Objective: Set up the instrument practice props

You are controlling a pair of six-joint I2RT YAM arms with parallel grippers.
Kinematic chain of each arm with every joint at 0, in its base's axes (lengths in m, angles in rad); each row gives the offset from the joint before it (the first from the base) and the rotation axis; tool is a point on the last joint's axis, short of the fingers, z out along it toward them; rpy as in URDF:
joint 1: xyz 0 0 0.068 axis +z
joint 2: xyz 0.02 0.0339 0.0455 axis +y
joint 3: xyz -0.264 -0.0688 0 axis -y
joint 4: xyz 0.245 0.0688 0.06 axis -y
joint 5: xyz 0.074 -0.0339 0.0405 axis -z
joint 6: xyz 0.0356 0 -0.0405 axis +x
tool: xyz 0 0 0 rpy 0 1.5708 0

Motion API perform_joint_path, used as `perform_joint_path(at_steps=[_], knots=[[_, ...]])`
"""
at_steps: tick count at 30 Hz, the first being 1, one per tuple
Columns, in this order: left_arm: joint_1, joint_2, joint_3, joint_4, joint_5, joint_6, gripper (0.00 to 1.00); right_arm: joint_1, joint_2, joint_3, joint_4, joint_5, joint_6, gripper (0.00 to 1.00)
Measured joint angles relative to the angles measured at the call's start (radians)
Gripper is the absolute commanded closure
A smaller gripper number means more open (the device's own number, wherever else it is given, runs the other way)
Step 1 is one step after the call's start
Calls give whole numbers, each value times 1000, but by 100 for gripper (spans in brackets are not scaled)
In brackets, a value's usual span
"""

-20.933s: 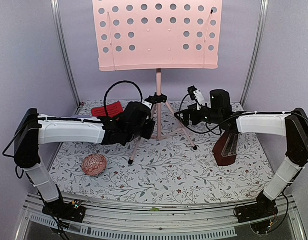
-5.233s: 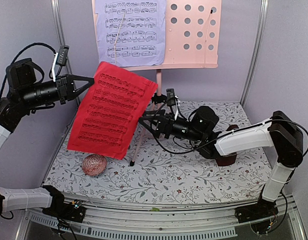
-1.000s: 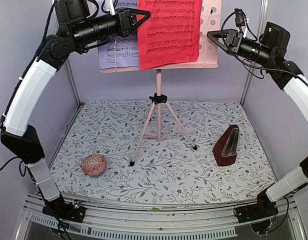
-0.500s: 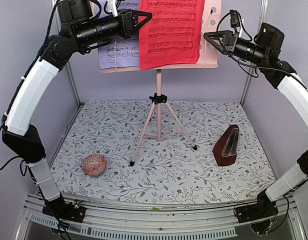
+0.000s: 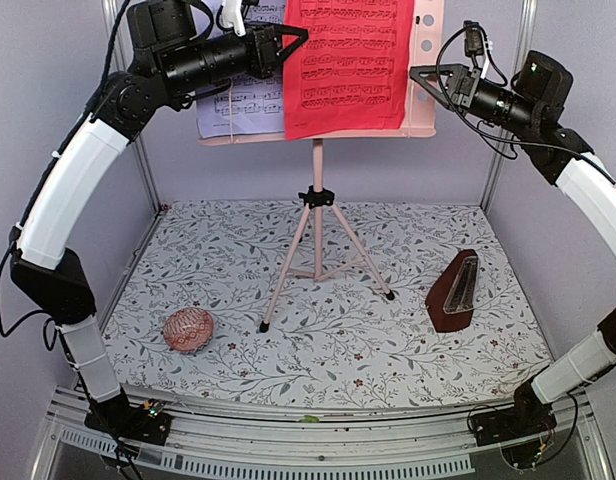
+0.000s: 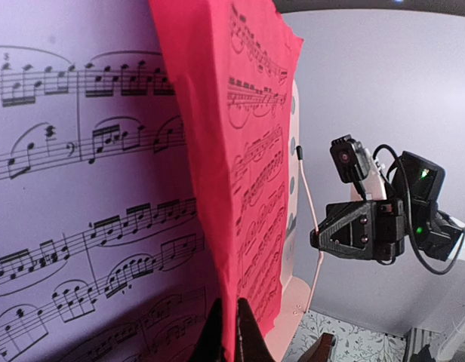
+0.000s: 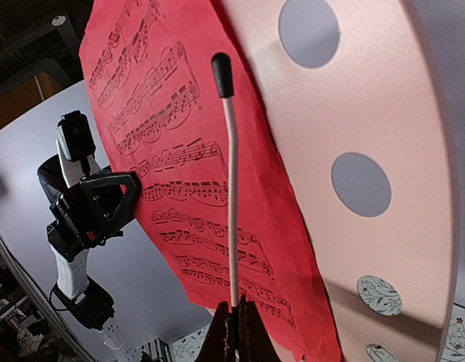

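Red page [image 5: 343, 65], pinched in my left tool [image 5: 293, 38], should slide behind the retaining wire [image 7: 231, 188] my right tool [image 7: 234, 326] clamps, once I ease it toward that tool.

The only print I can make out is music notation. The red page [image 6: 251, 151] carries black staves of beamed notes and slurs down its whole face. The lavender page [image 6: 81, 188] beside it shows the same kind of print, with staves, bar lines and long slurred runs of notes. I cannot read a title, word, number or brand on either sheet. The face of the metronome [image 5: 454, 292] on the tabletop is too small for me to read.
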Motion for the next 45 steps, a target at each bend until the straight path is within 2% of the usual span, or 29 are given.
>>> perform_joint_path(at_steps=[8,45], knots=[[-15,5,2,26,-16,4,100,0,-8,-29,52,-6,-13,100],[-84,95,71,108,-25,90,100,10,-16,-45,59,-30,-84,100]])
